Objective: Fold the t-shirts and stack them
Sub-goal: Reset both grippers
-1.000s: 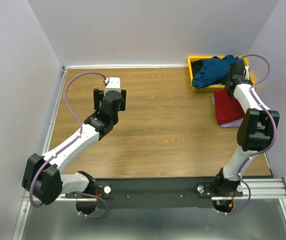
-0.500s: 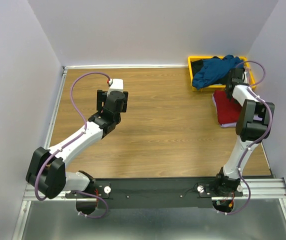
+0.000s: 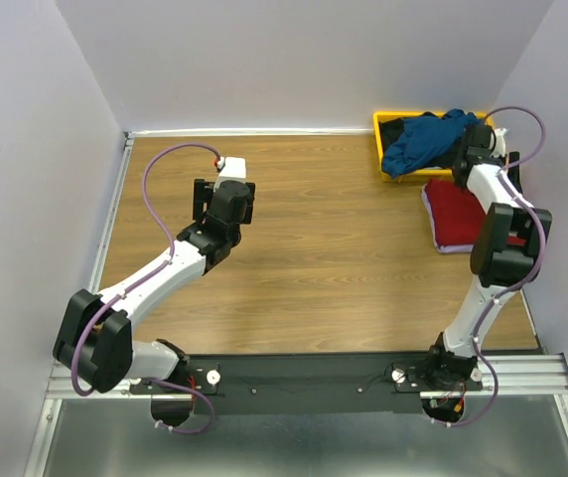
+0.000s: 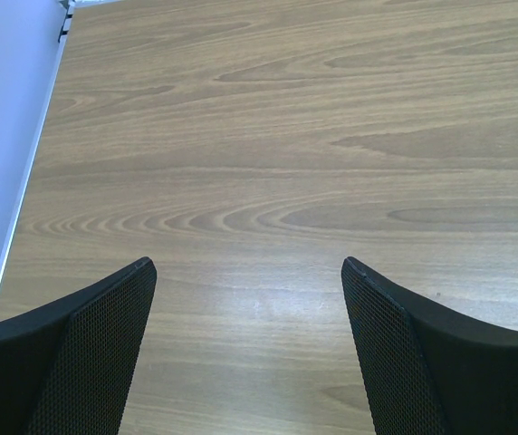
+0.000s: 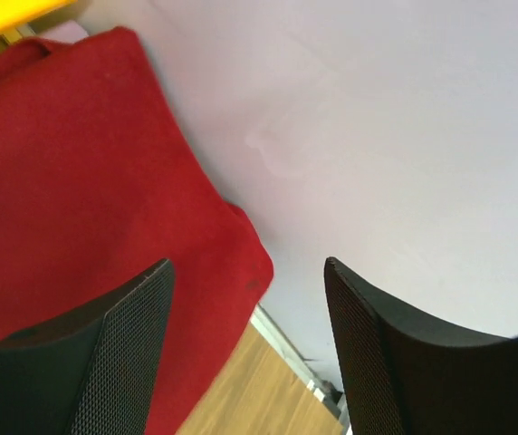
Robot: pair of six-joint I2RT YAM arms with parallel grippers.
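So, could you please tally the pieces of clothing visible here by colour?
Dark red shirt: 1
Lavender shirt, only its edge showing under the red: 1
Teal blue shirt: 1
Black cloth, mostly hidden in the yellow tray: 1
Total: 4

Arms: 2 (left arm, right arm)
Pincers: 2 (left pincer, right pincer), 2 fingers each
T-shirts visible: 4 (1 dark red t-shirt, 1 lavender t-shirt, 1 teal blue t-shirt, 1 black t-shirt)
Yellow tray: 1
Tabletop: 1
Purple cables: 2, one per arm
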